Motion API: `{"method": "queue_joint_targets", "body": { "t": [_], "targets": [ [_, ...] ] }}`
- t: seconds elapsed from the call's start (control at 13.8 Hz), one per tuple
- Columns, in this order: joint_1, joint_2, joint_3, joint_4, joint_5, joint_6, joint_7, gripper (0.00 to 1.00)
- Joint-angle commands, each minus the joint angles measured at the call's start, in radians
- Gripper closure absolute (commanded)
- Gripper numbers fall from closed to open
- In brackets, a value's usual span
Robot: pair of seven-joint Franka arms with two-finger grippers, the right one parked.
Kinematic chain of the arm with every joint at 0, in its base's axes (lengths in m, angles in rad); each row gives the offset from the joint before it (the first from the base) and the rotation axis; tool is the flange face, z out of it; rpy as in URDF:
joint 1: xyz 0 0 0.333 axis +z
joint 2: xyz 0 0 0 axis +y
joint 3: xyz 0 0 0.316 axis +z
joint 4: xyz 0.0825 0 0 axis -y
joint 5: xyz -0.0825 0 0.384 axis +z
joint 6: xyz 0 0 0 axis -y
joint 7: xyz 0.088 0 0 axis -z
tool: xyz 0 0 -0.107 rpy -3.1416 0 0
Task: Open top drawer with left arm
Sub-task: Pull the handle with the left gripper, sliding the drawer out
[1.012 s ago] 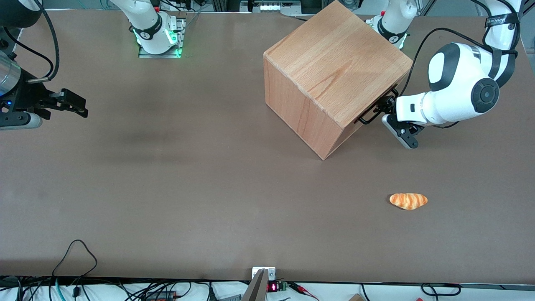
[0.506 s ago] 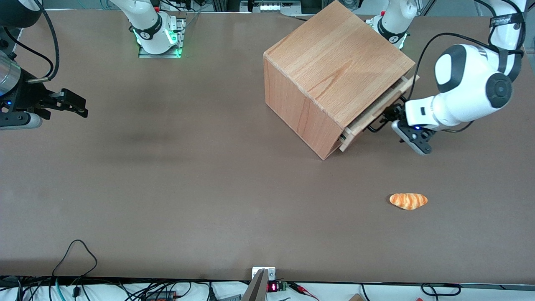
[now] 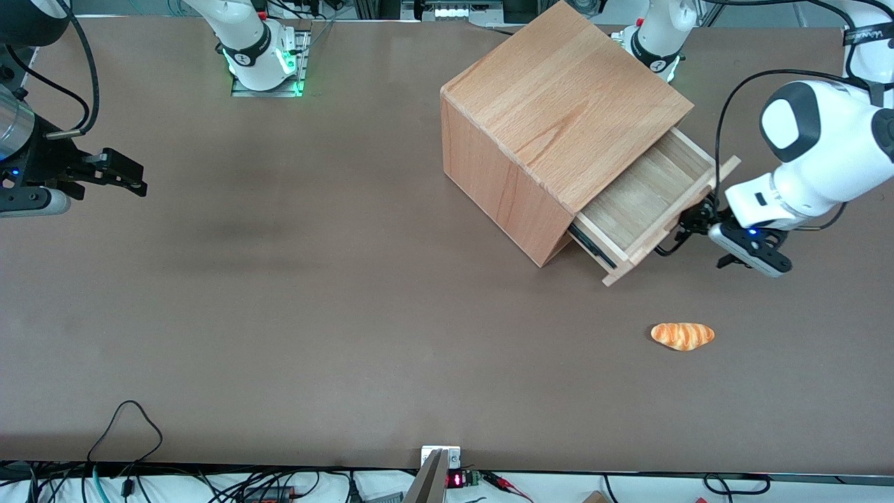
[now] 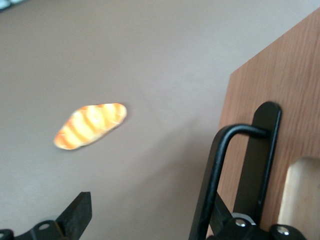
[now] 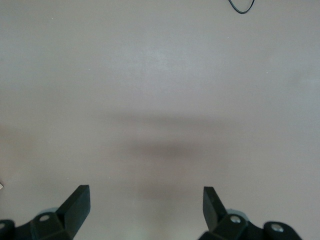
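top drawer [image 3: 646,202] drawn well out of the casing [image 3: 552,112], left arm's [image 3: 817,161] tool [image 3: 698,218] spread wide with one finger hooked inside the handle [image 4: 220,170]; hook may slip off if the pull veers sideways.

Top drawer [image 3: 646,202]: light beech tray, I log it pulled well out, bare inside, black wire handle [image 4: 220,165] on its flat front. Left arm [image 3: 824,150]: glossy white; its gripper [image 3: 695,222] sits at that handle.
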Motion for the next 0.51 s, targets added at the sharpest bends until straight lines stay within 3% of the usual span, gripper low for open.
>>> {"method": "queue_joint_targets", "body": {
  "t": [0.0,0.43],
  "targets": [
    [-0.001,0.065,0.068,-0.001,0.095,0.113,0.009,0.0],
    [-0.001,0.062,0.106,0.06,0.103,0.135,-0.023,0.0]
  ]
}}
